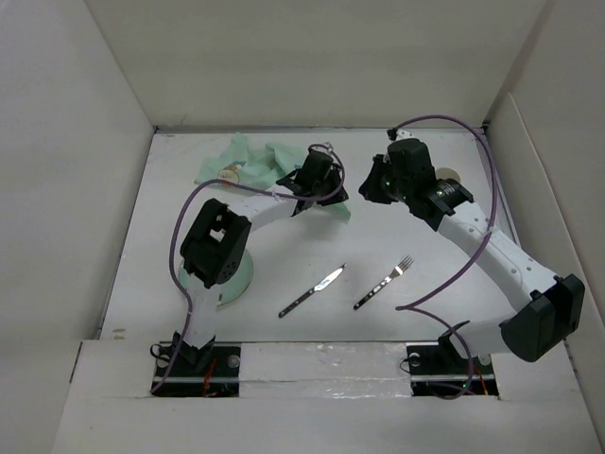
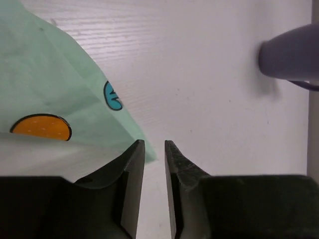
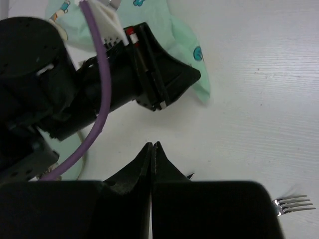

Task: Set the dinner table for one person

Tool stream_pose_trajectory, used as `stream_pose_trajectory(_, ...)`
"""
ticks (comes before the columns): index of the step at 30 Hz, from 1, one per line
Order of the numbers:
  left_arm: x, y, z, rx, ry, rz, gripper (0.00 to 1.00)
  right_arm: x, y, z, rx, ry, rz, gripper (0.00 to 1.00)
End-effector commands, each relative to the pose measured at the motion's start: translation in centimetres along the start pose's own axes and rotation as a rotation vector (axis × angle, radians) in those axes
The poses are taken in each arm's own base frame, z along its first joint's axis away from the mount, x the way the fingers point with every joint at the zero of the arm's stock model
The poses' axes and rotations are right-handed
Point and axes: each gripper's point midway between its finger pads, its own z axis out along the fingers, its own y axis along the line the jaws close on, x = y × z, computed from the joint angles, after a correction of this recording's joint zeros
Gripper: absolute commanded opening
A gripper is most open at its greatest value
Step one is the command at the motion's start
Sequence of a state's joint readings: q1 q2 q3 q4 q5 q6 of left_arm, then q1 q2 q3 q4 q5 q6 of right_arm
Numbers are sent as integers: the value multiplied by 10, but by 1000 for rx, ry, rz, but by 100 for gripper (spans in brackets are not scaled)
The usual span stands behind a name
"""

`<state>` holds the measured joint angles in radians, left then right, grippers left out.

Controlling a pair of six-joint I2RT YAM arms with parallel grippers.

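The white dinner table point(image 1: 312, 246) bears a crumpled mint-green cartoon-print placemat point(image 1: 253, 159) at the back left. My left gripper point(image 1: 319, 182) hovers at the placemat's right edge. In the left wrist view, its jaws point(image 2: 154, 143) are a narrow gap apart with nothing between them, and the placemat's corner point(image 2: 75, 99) lies beside the left finger. My right gripper point(image 1: 376, 182) is shut and empty just right of it, above bare table point(image 3: 153, 144). A knife point(image 1: 312, 290) and a fork point(image 1: 385, 282) lie on the near middle of the table.
A mint-green plate point(image 1: 236, 274) lies under the left arm's elbow. A small round item point(image 1: 227, 174) sits on the placemat and another point(image 1: 450, 176) behind the right arm. White walls enclose the table. A purple cable point(image 2: 291, 57) hangs at the right.
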<state>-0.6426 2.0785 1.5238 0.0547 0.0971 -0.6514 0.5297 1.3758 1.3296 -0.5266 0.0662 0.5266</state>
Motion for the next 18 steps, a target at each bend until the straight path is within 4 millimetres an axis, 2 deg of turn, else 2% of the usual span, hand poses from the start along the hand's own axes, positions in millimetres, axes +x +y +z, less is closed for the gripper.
stream_pose_trajectory(1,-31,-18,-31,56,-70,-49,22,-24,-1,-11,2,-115,34,4)
stream_pose_trajectory(2,-35,-22,-38,57,-77,-45,32,-28,-4,-10,2,-133,44,15)
stream_pose_trajectory(3,-40,-20,-42,37,-92,-24,44,-26,-4,-10,-3,-134,46,20)
stream_pose_trajectory(4,-53,-16,-48,24,-118,-24,48,-23,-10,-7,8,-129,52,25)
stream_pose_trajectory(5,-79,-10,-66,-6,-185,5,54,-18,-16,-2,12,-121,70,39)
stream_pose_trajectory(6,-79,-10,-67,-6,-186,5,54,-18,-16,-2,12,-121,70,39)
stream_pose_trajectory(7,-93,0,-84,-37,-209,2,54,-17,-19,3,14,-119,89,45)
stream_pose_trajectory(8,-106,10,-93,-82,-256,4,54,-15,-23,8,16,-113,99,45)
stream_pose_trajectory(9,-110,22,-100,-117,-271,22,53,-11,-23,13,14,-103,100,38)
stream_pose_trajectory(10,-125,33,-119,-148,-318,15,53,-7,-24,19,11,-92,107,7)
stream_pose_trajectory(11,-133,48,-129,-202,-355,12,52,-1,-30,30,25,-65,121,0)
stream_pose_trajectory(12,-127,70,-133,-253,-351,3,51,5,-29,37,17,-41,121,0)
stream_pose_trajectory(13,-131,83,-146,-274,-368,-18,51,7,-25,43,-3,-28,121,0)
stream_pose_trajectory(14,-140,114,-156,-315,-381,-72,50,19,-24,57,-15,25,121,0)
stream_pose_trajectory(15,-127,141,-157,-350,-348,-109,50,24,-25,63,-11,43,121,0)
stream_pose_trajectory(16,-130,155,-167,-358,-364,-157,50,24,-24,70,-20,45,115,2)
stream_pose_trajectory(17,-138,183,-179,-372,-382,-215,50,26,-22,76,-34,57,111,12)
stream_pose_trajectory(18,-125,205,-180,-394,-358,-252,51,35,-25,88,-25,88,107,23)
